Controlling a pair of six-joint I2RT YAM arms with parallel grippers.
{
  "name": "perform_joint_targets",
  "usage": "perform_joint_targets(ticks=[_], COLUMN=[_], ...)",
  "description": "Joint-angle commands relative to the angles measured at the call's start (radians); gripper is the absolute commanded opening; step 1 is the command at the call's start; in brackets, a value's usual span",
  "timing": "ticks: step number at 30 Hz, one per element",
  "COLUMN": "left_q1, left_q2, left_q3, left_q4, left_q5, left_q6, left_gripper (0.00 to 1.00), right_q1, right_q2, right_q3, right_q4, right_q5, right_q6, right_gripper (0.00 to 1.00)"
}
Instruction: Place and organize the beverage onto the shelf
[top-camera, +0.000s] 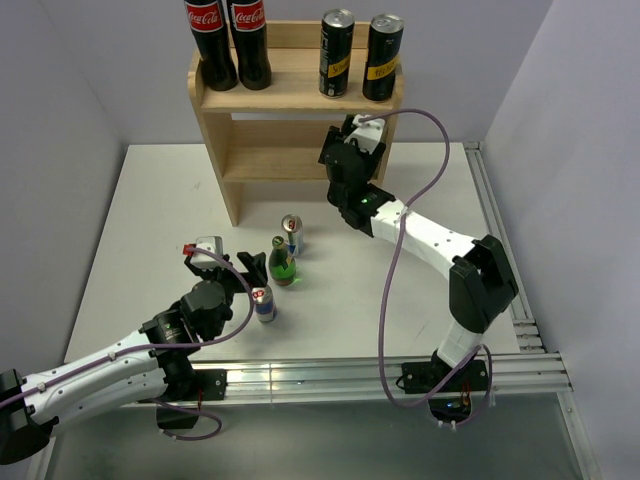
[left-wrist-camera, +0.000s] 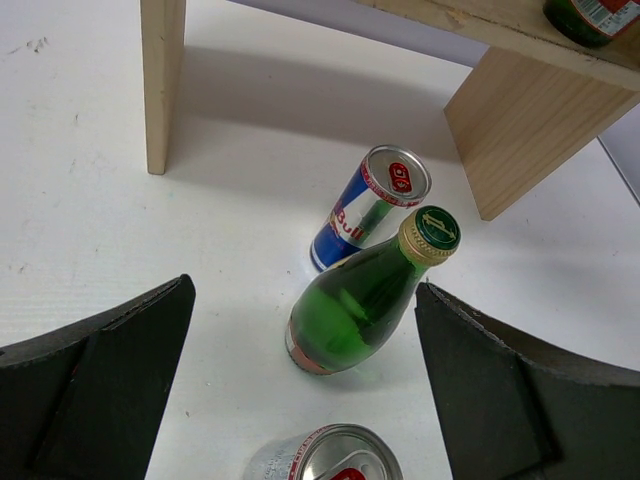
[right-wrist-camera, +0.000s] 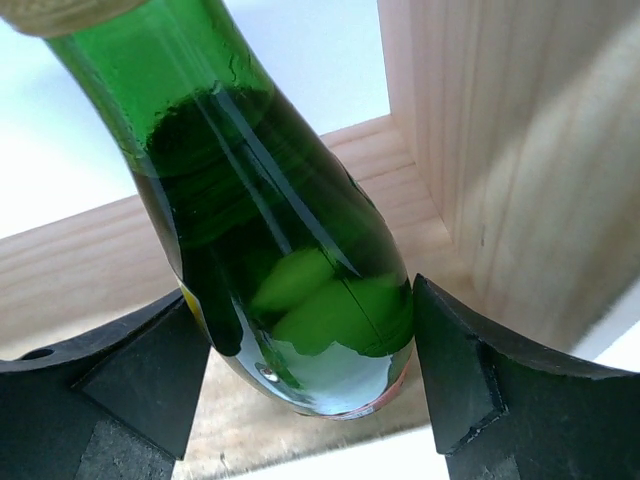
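- Jaws of the right gripper (right-wrist-camera: 305, 370) press both sides of a green bottle (right-wrist-camera: 280, 250).
- This bottle stands on a tier of the shelf (top-camera: 222, 150), beside its side panel.
- Jaws of the left gripper (left-wrist-camera: 303, 330) stand wide open over the desk (left-wrist-camera: 100, 180), near a second green bottle (left-wrist-camera: 350, 310).

Lab bench: white table (top-camera: 150, 220), aluminium rails (top-camera: 330, 374)

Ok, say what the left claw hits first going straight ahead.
Probably the green bottle, between the left claw's open fingers, Red Bull can behind. A nearer can low in view might be clipped; depth unclear.
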Motion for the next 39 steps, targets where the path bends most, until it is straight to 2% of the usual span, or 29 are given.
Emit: perform_joint_targets(ticks=[1,3,5,6,10,24,39], left_q1=[0.004,0.004,0.004,0.004,0.004,0.004,0.004], left_q2=[-0.011,-0.014,-0.014,-0.016,-0.017,-0.019,-0.02], left_q3=[0.0,-0.002,-0.002,0.0,0.0,0.0,0.0], left_q4=[0.012,0.012,0.012,0.012,0.011,0.006,0.004], left_q5=[-0.011,-0.008,-0.011,-0.01,-0.01,-0.014,-0.016], left_q6=[-0.016,-0.014,-0.014,-0.016,-0.016,-0.019,-0.02], left_gripper=[0.99,0.99,0.99,0.99,0.99,0.99,0.99], right_q1=[-0.004,-0.003,-0.004,-0.004,-0.004,0.005,0.013], right_q2=[0.055,0.063,0.06,0.051,0.025,-0.084,-0.199], right_q3=[0.042,0.053,0.052,0.045,0.012,-0.097,-0.223], right_q4=[-0.009,-0.013,-0.016,-0.009,0.002,-0.007,0.028], right_q5=[0.013,0.027,0.033,0.031,0.031,-0.03,-0.22], right_q6=[-0.017,-0.023,-0.014,-0.015,-0.011,0.017,-0.029], right_gripper=[0.33,0.33,0.41,0.59,1.0,1.0,1.0])
